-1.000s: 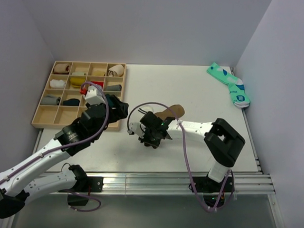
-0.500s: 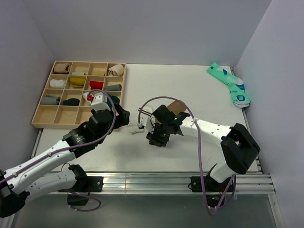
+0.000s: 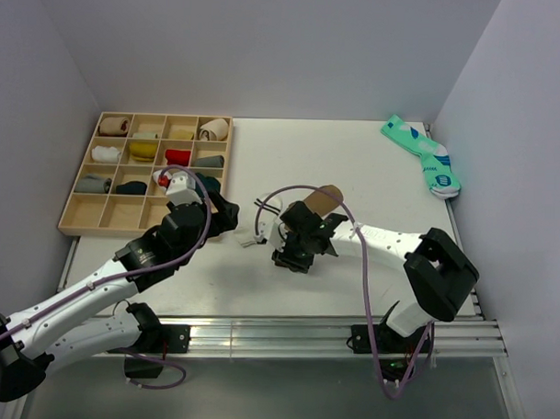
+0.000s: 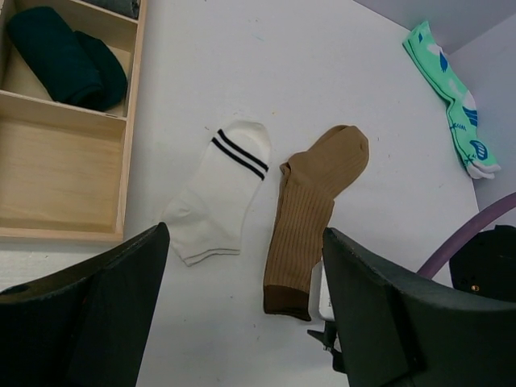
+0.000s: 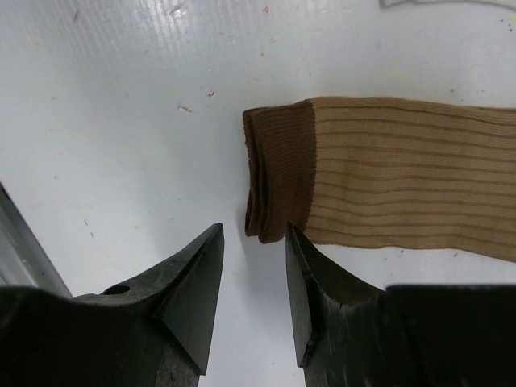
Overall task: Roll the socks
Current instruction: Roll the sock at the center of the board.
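Flat on the white table lies a long tan-brown sock, its dark brown cuff at the near end. Beside it on the left is a short white sock with two dark stripes. My right gripper is open, its tips just short of the brown cuff and holding nothing. From above, this gripper covers the near half of the tan sock. My left gripper hovers wide open to the left of both socks, empty. The teal pair lies at the far right corner.
A wooden compartment tray with several rolled socks stands at the far left; its near compartments hold nothing. A dark green roll fills one cell. Purple-grey walls close in the table on three sides.
My right gripper was shut a second ago and now stands open with the tan sock's cuff lying free in front of it. Its arm swung right. The left arm sank a little.
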